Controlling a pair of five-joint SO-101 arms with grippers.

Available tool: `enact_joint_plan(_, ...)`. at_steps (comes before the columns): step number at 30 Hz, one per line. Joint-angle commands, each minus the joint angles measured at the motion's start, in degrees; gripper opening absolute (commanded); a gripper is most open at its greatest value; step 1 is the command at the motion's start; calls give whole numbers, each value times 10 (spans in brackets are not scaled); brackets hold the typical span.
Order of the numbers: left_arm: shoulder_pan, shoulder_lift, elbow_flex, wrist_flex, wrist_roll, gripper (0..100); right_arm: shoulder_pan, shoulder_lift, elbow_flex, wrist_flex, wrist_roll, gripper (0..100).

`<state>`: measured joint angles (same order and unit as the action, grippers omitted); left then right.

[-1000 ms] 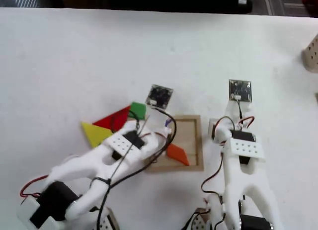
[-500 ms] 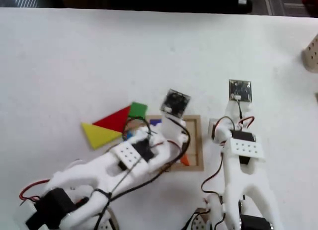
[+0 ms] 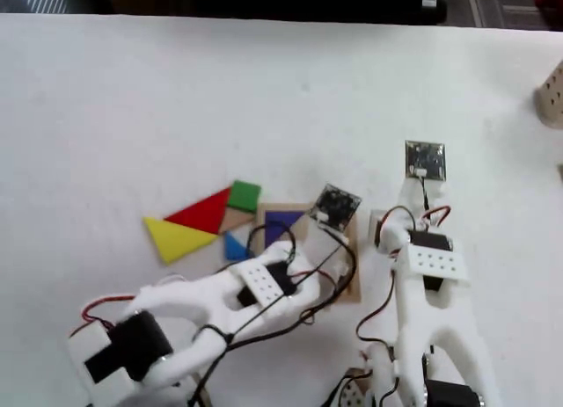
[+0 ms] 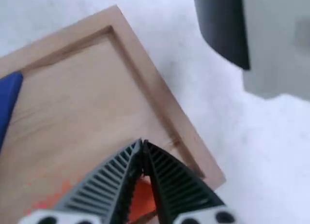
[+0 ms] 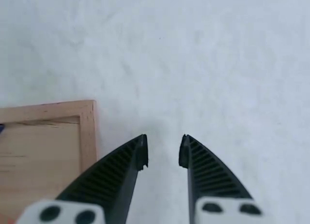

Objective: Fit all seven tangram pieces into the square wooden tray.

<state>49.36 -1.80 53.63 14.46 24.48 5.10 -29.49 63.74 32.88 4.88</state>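
square wooden tray lies flat on the white table, its sides parallel to the table's far edge; being square, it has no long axis. inside it, a dark blue tangram piece sits in the far corner on the left arm's side, its outline partly covered by the white left arm.

the left wrist view adds what the high view hides: an orange tangram piece lies on the tray floor near the rim, under the left gripper, whose black ribbed fingers are pressed together at the tips. the dark blue piece is well apart from them.

outside the tray, clustered just beside its left side, lie a green square piece, a red triangle with its long side slanting away from the tray, a yellow triangle, a small tan triangle and a small light blue triangle.

the right wrist view shows the right gripper over bare table just beside a tray corner, its fingers slightly apart and gripping nothing. the white right arm stands beside the tray's right side.
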Motion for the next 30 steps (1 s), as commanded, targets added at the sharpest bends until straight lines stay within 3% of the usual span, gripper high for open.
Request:
enact_joint_plan(1, 22, -34, -25, 57, -37, 23, -5, 1, -30, -16, 1, 119)
enact_joint_plan(5, 22, -44, -25, 112, -52, 23, -5, 1, -30, -16, 1, 119)
enact_joint_plan(12, 18, -65, -22, 124, -53, 23, -5, 2, -30, -16, 1, 119)
enact_joint_plan(17, -11, -154, 19, 156, -55, 23, -5, 0, -30, -16, 1, 119)
enact_joint_plan(23, -53, -264, 86, 251, -55, 23, -5, 0, -30, -15, 1, 119)
enact_joint_plan(30, -89, -195, 76, 270, -55, 23, -5, 0, -30, -15, 1, 119)
